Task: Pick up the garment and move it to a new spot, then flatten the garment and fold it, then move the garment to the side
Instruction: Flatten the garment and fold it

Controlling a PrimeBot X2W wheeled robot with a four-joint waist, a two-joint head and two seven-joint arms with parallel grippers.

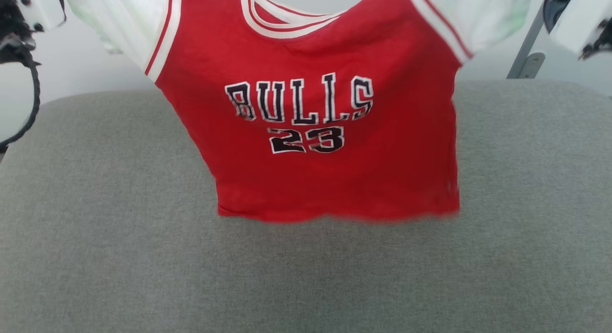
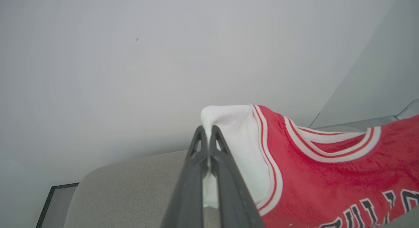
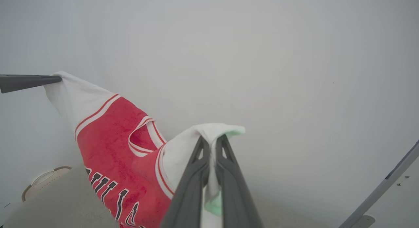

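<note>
The garment (image 1: 311, 170), a red jersey with white sleeves and black "BULLS 23" lettering, hangs spread in the air, front towards me. Its blurred hem floats just above the grey padded surface (image 1: 95, 237). My left gripper (image 2: 206, 129) is shut on the tip of one white sleeve (image 2: 235, 139). My right gripper (image 3: 211, 139) is shut on the other white sleeve (image 3: 183, 149), pinching a fold with a pale green tint. The right wrist view also shows the left gripper's fingers (image 3: 29, 81) holding the far sleeve taut. Pale arm housings sit at the top corners (image 1: 33, 10) (image 1: 581, 22).
The grey padded surface stretches wide beneath and in front of the jersey. A grey metal strut (image 1: 526, 51) slants behind its right edge. A beige rounded object (image 3: 42, 181) lies low beyond the surface. A dark-framed panel (image 2: 49, 205) stands by the pale wall.
</note>
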